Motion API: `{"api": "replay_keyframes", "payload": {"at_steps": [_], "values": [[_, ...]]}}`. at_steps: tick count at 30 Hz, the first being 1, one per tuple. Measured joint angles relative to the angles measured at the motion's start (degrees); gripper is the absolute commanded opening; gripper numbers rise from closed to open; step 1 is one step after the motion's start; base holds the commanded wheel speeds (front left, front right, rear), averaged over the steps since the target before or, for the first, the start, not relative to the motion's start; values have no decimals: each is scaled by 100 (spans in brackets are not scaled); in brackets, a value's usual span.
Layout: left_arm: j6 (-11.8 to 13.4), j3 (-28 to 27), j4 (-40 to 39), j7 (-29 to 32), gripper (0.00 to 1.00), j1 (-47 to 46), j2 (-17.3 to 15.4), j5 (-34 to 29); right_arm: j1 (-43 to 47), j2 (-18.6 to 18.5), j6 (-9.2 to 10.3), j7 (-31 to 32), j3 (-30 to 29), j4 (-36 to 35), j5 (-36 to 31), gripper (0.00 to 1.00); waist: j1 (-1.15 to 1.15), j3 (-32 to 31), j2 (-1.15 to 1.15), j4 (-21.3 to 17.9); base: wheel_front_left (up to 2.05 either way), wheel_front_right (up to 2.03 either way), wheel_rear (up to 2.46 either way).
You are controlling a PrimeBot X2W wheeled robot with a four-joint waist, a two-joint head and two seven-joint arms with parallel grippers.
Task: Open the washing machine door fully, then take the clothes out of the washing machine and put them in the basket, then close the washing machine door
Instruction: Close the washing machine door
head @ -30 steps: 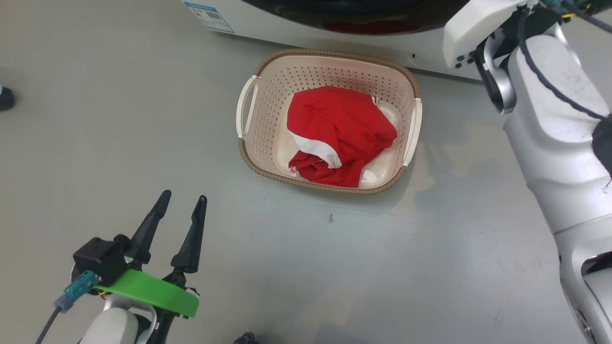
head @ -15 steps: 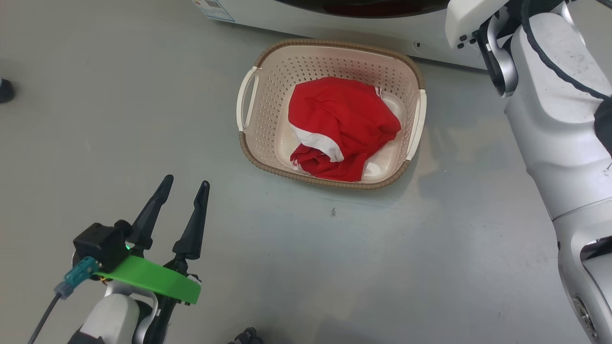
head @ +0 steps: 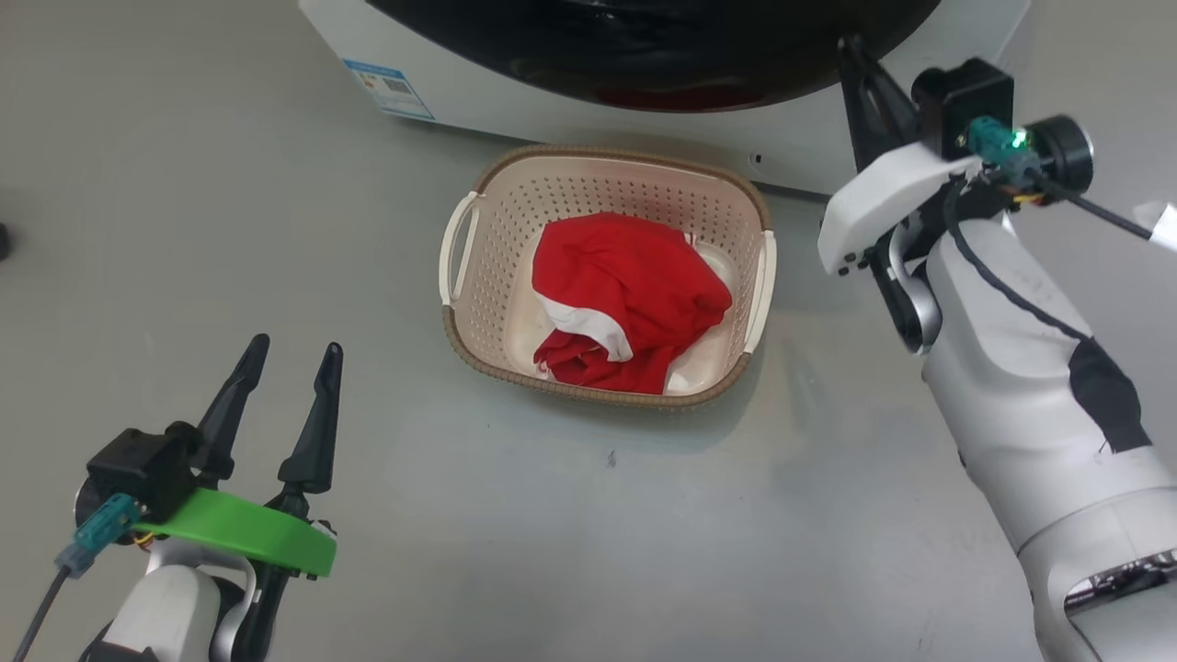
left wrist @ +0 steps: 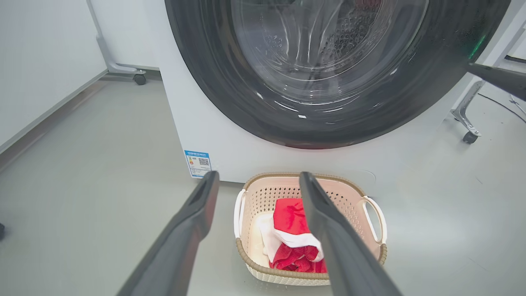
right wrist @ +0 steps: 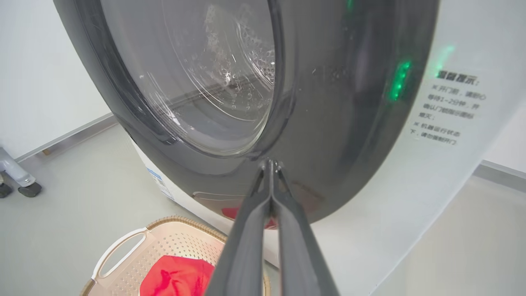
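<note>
The washing machine (head: pixel 478 83) stands at the top of the head view, and its door (head: pixel 644 46) lies against its front. My right gripper (head: pixel 846 46) is shut and empty, its tips pressed on the door's black rim (right wrist: pixel 328 102) beside the glass bowl; the same gripper (right wrist: pixel 269 162) shows in the right wrist view. The red clothes (head: pixel 625 294) lie in the cream basket (head: pixel 460 248) on the floor before the machine. My left gripper (head: pixel 294 345) hangs open and empty at the lower left, well short of the basket (left wrist: pixel 372 209).
Grey floor surrounds the basket on three sides. A blue label (left wrist: pixel 198 162) marks the machine's lower left corner. Wheeled frame legs (left wrist: pixel 464 123) stand right of the machine and another caster (left wrist: pixel 139 78) to its left. A dark object (head: pixel 3 241) sits at the far left edge.
The head camera has tilted up, bringing more of the machine and my right gripper into the picture. Basket, clothes and left gripper keep their places on the floor.
</note>
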State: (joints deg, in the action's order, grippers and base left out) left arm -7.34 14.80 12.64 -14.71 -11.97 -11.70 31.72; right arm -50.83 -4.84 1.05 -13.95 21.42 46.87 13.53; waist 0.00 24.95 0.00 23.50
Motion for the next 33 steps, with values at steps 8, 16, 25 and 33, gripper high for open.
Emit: {"api": "replay_keyframes", "payload": {"at_steps": [8, 16, 25, 33], "values": [[0, -131, 13, 0, 100, 210, -80, -198, 943, 55, -98, -7, 11, 5, 261, 92, 0, -473, 0, -320, 0, 0, 0], [0, -259, 29, 0, 100, 469, -136, -347, 1703, 94, -29, -8, -322, -433, 577, 100, 0, -913, 0, -730, 0, 0, 0], [0, -569, 215, 0, 100, 825, -126, -572, 2512, 123, 167, -51, -657, -1305, 658, 100, 0, -1364, 0, -1135, 0, 0, 0], [0, -870, 231, 0, 100, 1001, -113, -782, 3246, 142, 246, -51, -854, -1925, 606, 100, 0, -1671, 0, -1432, 0, 0, 0]]}}
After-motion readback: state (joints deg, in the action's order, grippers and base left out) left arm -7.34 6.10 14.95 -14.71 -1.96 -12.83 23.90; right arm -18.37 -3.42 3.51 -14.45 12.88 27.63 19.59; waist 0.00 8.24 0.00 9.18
